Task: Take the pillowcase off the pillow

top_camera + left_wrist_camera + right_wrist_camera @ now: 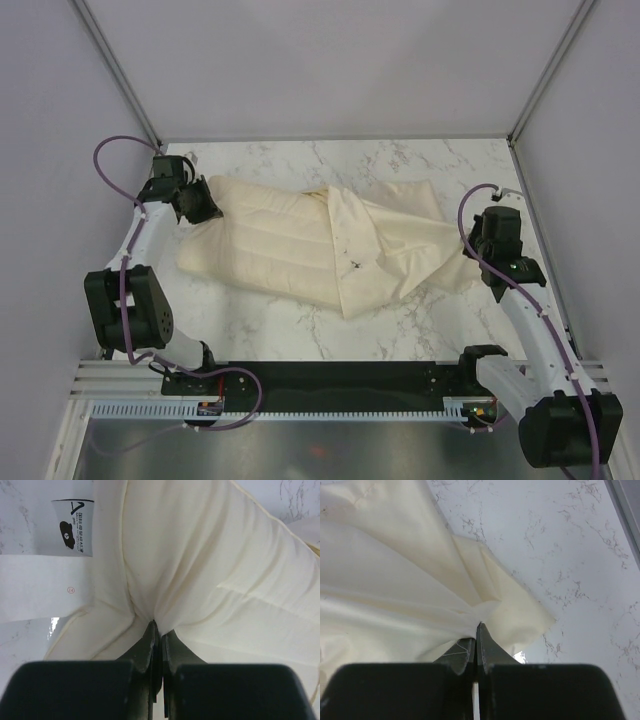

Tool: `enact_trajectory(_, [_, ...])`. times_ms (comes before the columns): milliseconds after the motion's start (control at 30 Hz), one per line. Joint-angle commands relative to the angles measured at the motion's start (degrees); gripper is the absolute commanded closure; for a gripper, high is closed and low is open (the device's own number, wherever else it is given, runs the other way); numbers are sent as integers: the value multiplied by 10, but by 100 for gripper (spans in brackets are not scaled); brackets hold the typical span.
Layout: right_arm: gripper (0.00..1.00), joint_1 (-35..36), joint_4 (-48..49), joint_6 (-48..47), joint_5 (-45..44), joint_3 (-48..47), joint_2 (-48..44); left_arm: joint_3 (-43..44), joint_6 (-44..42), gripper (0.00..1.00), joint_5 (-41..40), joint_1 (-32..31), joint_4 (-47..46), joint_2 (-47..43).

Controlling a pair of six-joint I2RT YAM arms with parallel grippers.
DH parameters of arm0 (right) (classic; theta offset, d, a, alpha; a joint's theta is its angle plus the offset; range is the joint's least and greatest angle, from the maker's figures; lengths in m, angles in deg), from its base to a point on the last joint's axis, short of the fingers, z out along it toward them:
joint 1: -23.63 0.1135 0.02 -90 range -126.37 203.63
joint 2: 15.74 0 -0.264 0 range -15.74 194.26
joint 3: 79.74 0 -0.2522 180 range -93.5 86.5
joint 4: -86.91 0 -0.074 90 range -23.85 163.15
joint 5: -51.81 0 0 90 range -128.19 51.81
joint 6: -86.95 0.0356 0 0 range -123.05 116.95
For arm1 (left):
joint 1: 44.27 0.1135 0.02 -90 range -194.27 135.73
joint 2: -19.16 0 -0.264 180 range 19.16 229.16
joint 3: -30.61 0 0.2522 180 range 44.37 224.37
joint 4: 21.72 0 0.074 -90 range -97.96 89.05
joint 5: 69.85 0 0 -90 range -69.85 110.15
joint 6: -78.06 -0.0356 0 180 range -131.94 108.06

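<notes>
Pale cream pillowcase (395, 250), limp and folded, small dark mark (357, 264) near its open edge, covering only the right end of the padded quilted pillow (260, 245) lying on the marble table (400, 330). At the pillow's left end, left gripper (157, 627) pinched tight on the pillow's fabric, beside a white printed label (73, 527). Off the pillow's right end, right gripper (476, 627) clamped on a pillowcase corner, fingertips pressed together.

The left arm (150, 232) and right arm (530, 325) share white links, chunky black joints, looping purple cables (121, 139) and tapered black fingers (145, 650).
</notes>
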Motion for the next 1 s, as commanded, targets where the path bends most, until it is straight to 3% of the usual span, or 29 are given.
enact_trajectory(0, [100,-8,8,-21,10,-15,6,4,-3,98,8,-3,-37,-19])
enact_trajectory(67, [97,-8,10,-24,41,-13,15,3,-4,98,13,-6,-39,-18])
enact_trajectory(100, [77,-8,11,-28,57,-14,23,4,-5,98,14,-12,-39,-17])
enact_trajectory(167, [50,-8,12,-29,93,-17,29,4,-9,98,14,-19,-38,-14])
enact_trajectory(200, [29,-8,12,-35,107,-21,32,3,-10,98,13,-26,-38,-15])
enact_trajectory(233, [25,-7,12,-36,129,-24,32,3,-11,98,9,-30,-38,-15])
enact_trajectory(367, [18,-4,12,-41,171,-47,23,4,-19,98,8,-51,-39,-13])
enact_trajectory(567, [17,35,33,-44,194,-85,43,7,-39,98,8,-96,-36,-12])
enact_trajectory(767, [17,136,75,-41,167,-143,124,9,-53,98,12,-119,-33,-4])
enact_trajectory(967, [17,166,172,-24,226,-233,257,11,-59,98,16,-131,-29,1])
